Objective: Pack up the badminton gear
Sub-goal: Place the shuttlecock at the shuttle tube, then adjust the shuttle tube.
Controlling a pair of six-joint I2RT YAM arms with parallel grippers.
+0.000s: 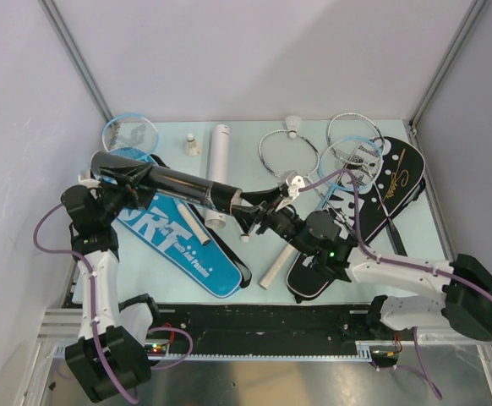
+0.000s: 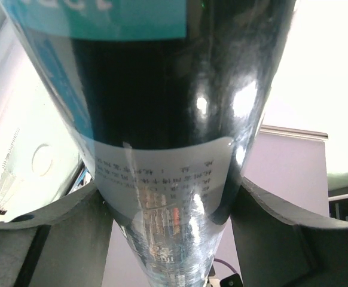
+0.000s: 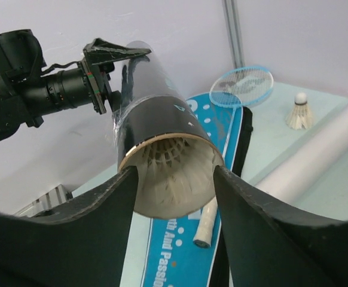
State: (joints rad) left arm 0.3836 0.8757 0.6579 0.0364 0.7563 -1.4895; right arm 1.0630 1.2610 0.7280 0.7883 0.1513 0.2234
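My left gripper (image 1: 123, 180) is shut on a long black tube (image 1: 178, 183), which it holds level above the table; the fingers (image 2: 60, 239) press both sides of the tube (image 2: 162, 119). The tube's open mouth (image 3: 162, 149) faces my right gripper (image 3: 175, 179), whose jaws stand open on either side of the rim. A white feather shuttlecock (image 3: 174, 170) sits inside the mouth, free of the fingers. In the top view the right gripper (image 1: 259, 218) is at the tube's right end.
A blue cover (image 1: 187, 245) with a white racket handle (image 1: 191, 222) lies under the tube. Behind are a white tube (image 1: 219, 165), a light blue racket (image 1: 129, 134), loose shuttlecocks (image 1: 194, 146) (image 1: 293, 125), silver rackets (image 1: 288, 152) and a black cover (image 1: 385, 182).
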